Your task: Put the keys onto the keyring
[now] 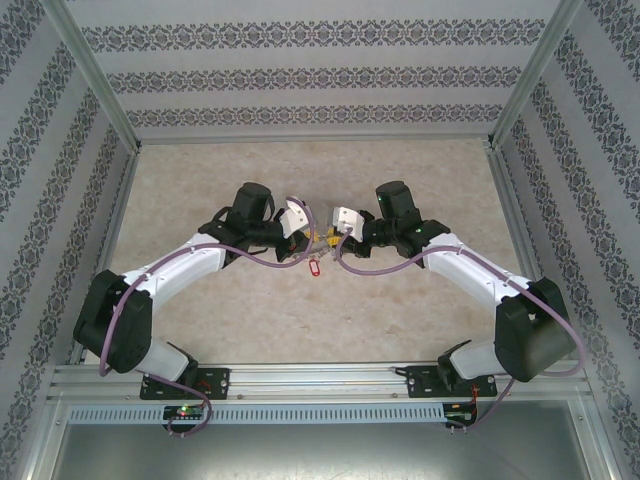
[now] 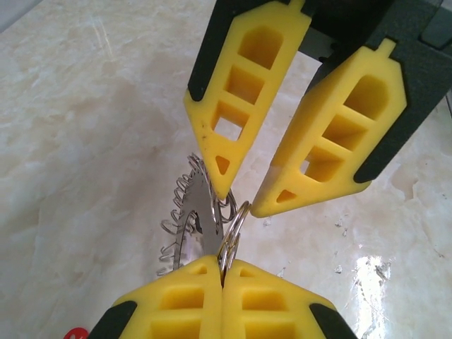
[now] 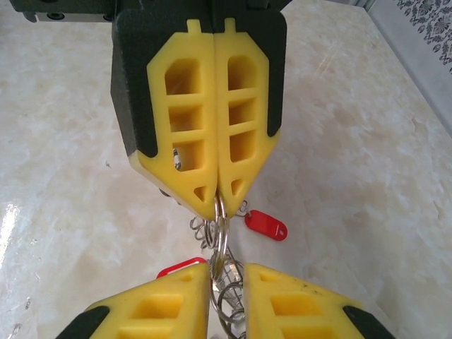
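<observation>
My left gripper (image 2: 223, 263) is shut on the edge of the keyring (image 2: 237, 220), a silvery double-wire ring held upright above the table. Coiled wire (image 2: 176, 212) and a flat silver blade (image 2: 198, 219) hang beside the ring. My right gripper (image 3: 226, 274) faces it with its fingers slightly apart, the ring (image 3: 222, 236) standing in the gap against its left pad. In the left wrist view the right gripper (image 2: 241, 200) is open around the ring's top. One red-headed key (image 3: 267, 224) dangles right of the ring and another (image 3: 178, 268) shows low on the left. From above, both grippers (image 1: 318, 240) meet mid-table with a red key (image 1: 315, 268) below them.
The pale marble-patterned table (image 1: 320, 330) lies below the raised grippers. Patterned walls with metal frame posts (image 1: 95, 75) enclose it on three sides. Purple cables (image 1: 240, 255) run along both arms.
</observation>
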